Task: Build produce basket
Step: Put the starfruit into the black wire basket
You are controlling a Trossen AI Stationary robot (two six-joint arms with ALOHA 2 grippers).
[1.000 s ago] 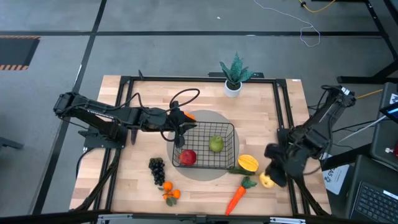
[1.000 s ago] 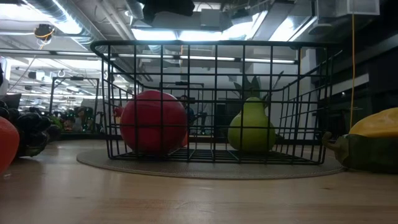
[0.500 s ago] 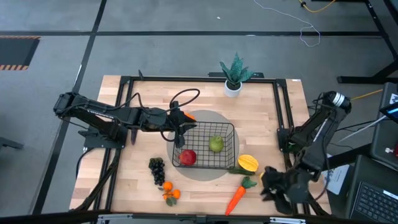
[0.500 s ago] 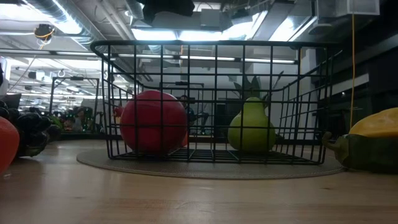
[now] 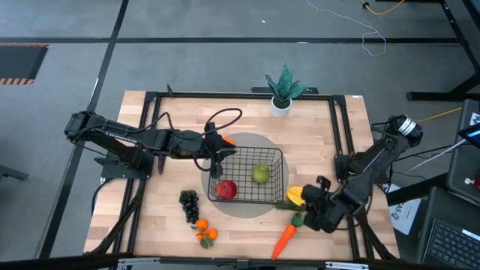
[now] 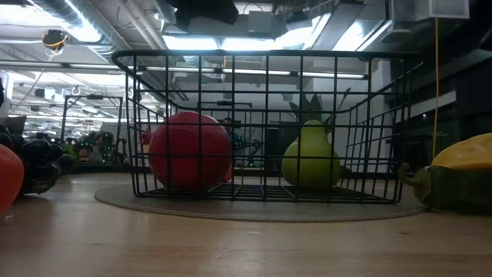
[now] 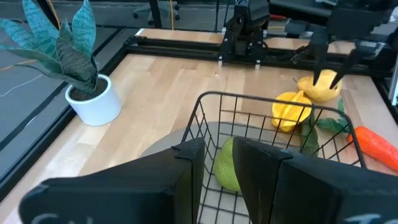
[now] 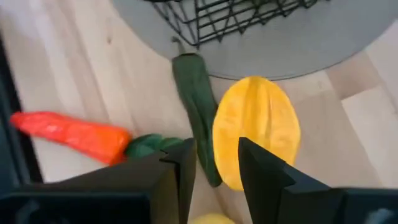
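Currently lining up on the squash (image 8: 256,118), lower right of the overhead view, with the right gripper (image 5: 310,211) just above it, fingers parted and empty. Next calls for dropping lower, spanning it and closing. Left gripper (image 5: 214,155) well above the basket (image 5: 262,151), mid-frame, fingers narrowly parted, clear of the wire and empty.
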